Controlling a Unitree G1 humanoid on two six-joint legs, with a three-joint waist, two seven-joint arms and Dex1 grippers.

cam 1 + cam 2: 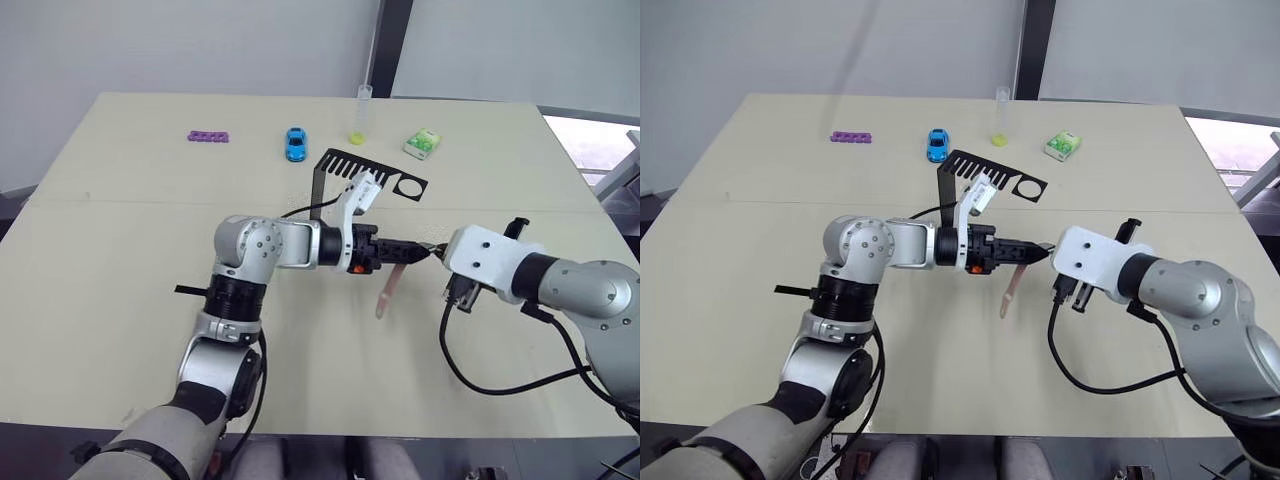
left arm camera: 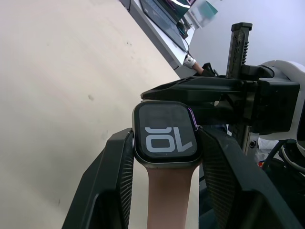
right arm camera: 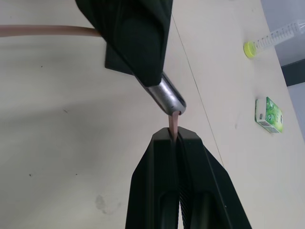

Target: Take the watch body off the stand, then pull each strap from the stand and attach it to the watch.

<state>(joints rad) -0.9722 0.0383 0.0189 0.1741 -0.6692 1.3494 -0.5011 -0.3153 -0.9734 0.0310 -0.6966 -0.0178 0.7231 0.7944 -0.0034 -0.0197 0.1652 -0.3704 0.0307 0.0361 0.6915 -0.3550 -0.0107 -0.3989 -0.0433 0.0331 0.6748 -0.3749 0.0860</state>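
The beige tabletop (image 1: 120, 250) is carrying everything, and both arms are meeting above its middle. The black stand (image 1: 352, 170) is sitting toward the far side, its comb-slotted arm reaching to the robot's right and ending in a round hole, with no straps hanging on it.

The left gripper (image 1: 418, 251) is pointing toward the robot's right and is closing its two fingers (image 2: 116, 167) on the sides of the watch body (image 2: 165, 135), whose dark screen is showing white numerals in the left wrist view. One pinkish-tan strap (image 1: 388, 291) is already joined to the watch body and is dangling down from it just above the tabletop.

The right gripper (image 3: 174, 138) is facing the left one, nearly tip to tip, with its fingers pinched tight on the end of the second strap (image 3: 174, 123), which is touching the edge of the metal case (image 3: 165, 96).

Along the far edge, well apart from the arms, a purple knobbly strip (image 1: 208, 136), a blue toy car (image 1: 295, 144), a clear tube with a yellow-green cap (image 1: 361, 115) and a green-white packet (image 1: 423, 144) are lying in a loose row.
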